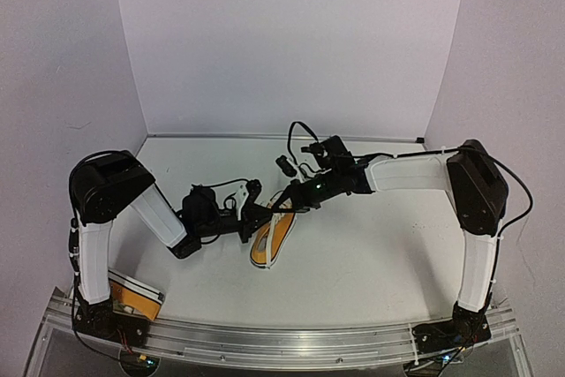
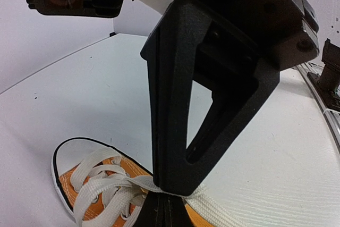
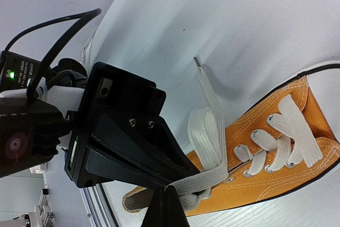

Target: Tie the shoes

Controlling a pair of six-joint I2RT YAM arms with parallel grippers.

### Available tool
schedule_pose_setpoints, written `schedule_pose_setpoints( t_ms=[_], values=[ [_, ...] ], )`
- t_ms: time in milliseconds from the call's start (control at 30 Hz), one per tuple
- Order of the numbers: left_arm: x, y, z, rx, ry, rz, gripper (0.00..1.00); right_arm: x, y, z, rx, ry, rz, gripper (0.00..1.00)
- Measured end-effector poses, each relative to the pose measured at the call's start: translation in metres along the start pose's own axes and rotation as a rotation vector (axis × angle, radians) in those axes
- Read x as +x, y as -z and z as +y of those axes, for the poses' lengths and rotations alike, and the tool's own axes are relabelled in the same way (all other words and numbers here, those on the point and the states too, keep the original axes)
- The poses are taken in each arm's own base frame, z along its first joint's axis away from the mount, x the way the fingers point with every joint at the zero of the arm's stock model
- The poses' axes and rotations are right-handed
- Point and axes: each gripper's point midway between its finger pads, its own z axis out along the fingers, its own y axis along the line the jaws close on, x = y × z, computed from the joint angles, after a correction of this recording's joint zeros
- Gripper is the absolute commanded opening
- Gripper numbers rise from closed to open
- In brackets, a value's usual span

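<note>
The top camera sits high behind the arm bases and faces the far wall (image 1: 291,41). It is far enough back to take in the whole table (image 1: 380,262), both arms and the shoe (image 1: 269,245) mid-table. The left wrist camera hangs low and very near, looking rightward along the left gripper (image 2: 159,211), with the near rail (image 2: 332,118) at its right edge; the right gripper (image 2: 171,187) fills its middle. The right wrist camera, equally near, looks down and leftward onto the shoe's laced upper, the left gripper at its left. All three share the shoe; both wrist views share the lace (image 3: 204,131) where the grippers meet.
</note>
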Motion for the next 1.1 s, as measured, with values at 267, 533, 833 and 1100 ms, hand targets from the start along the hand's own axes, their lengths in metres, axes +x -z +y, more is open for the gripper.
schedule_pose_setpoints(
  t_ms=[267,533,833,1100],
  values=[
    [0.0,-0.004,0.002,0.006,0.002,0.014,0.0,0.0,0.0,-0.001,0.001,0.0,-0.001,0.0],
    [0.004,-0.003,0.004,0.007,0.005,0.03,0.0,0.0,0.001,-0.001,-0.006,-0.001,0.001,0.0],
    [0.003,-0.014,0.003,0.05,0.021,0.008,0.0,0.004,-0.002,0.002,-0.025,-0.003,0.016,0.0],
    [0.009,-0.016,0.003,0.068,0.046,0.0,0.0,0.006,-0.005,0.002,-0.035,-0.004,0.023,0.12]
  ],
)
